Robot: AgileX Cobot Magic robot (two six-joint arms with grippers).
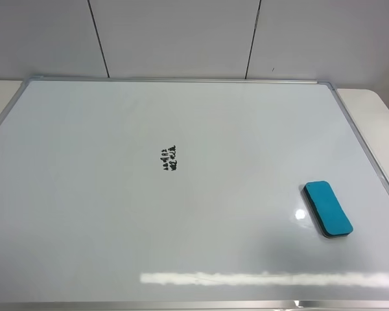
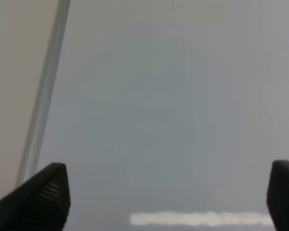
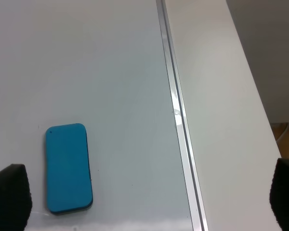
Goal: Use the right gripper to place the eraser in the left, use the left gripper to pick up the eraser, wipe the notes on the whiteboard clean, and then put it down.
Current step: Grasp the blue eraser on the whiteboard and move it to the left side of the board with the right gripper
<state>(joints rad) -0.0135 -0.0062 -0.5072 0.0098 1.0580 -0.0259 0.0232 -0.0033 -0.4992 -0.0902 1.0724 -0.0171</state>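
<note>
The teal eraser point(image 1: 328, 208) lies flat on the whiteboard point(image 1: 181, 220), near its right edge; the right wrist view also shows the eraser point(image 3: 68, 167). The black notes point(image 1: 169, 157) sit in two short rows near the board's middle. Neither arm appears in the high view. In the left wrist view the left gripper point(image 2: 166, 199) hangs open over bare board, with only its fingertips point(image 2: 43, 192) showing. In the right wrist view the right gripper point(image 3: 147, 199) stands wide open above the board, the eraser lying beside one fingertip point(image 3: 9, 195), apart from it.
The board's silver frame point(image 3: 176, 110) runs along its right side, with a white table surface point(image 3: 221, 120) beyond it. The frame point(image 2: 43, 96) also shows in the left wrist view. A tiled wall point(image 1: 175, 35) rises behind the board.
</note>
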